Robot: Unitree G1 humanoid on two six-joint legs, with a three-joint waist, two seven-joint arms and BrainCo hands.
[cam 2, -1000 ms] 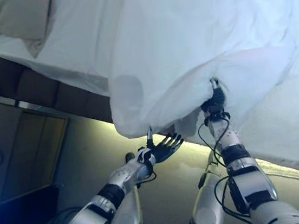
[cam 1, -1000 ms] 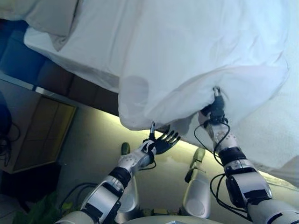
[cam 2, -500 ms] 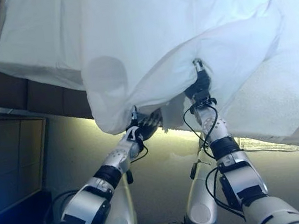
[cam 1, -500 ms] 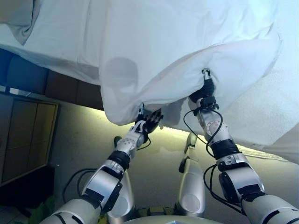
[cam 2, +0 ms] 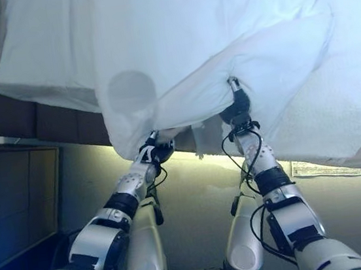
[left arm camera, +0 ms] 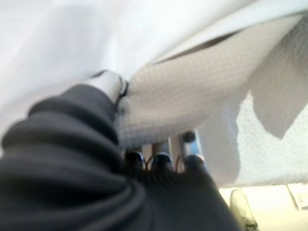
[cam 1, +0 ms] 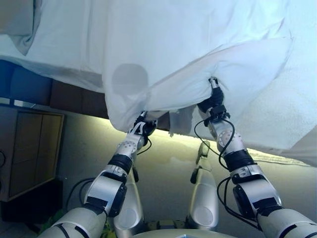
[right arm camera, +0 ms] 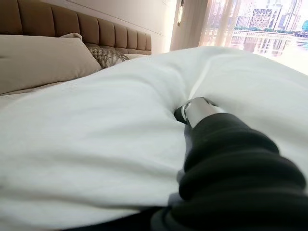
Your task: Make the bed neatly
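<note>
The white duvet [cam 1: 198,44] lies rumpled across the bed, its near edge at both hands. The left hand [cam 1: 142,125] curls round a waffle-textured hem; the right hand [cam 1: 214,101] pinches a fold above its thumb. Soft, bulky, and light, it likely drapes and slides, so grip edges, not middles.

White duvet [cam 1: 188,54] partly hides both hands' fingers: left hand [cam 1: 141,126] and right hand [cam 1: 214,101] pinch its near edge.
</note>
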